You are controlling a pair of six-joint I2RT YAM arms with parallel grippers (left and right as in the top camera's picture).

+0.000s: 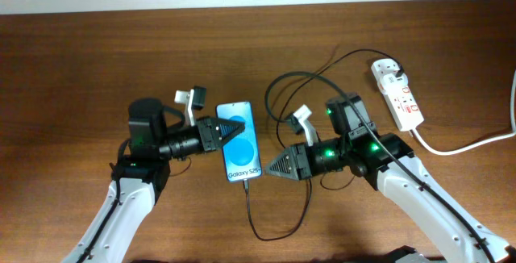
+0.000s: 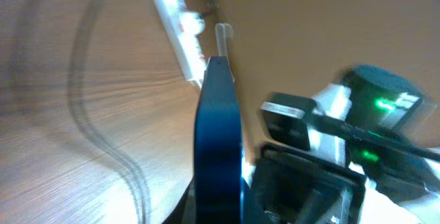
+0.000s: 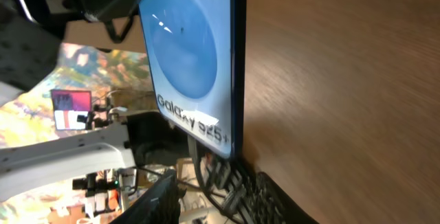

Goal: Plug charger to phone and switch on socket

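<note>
From the near left, the left arm is reaching right, its left gripper (image 1: 228,131) clamping the left edge of the phone (image 1: 244,154) around the middle of the table (image 1: 81,53). From the near right, the right arm is stretching left, the right gripper (image 1: 270,169) hovering just beside the phone's near-right corner, fingers standing slightly apart. The charger (image 1: 254,223) is running from the phone's near end and looping round to the socket (image 1: 399,98), which is lying far right.
</note>
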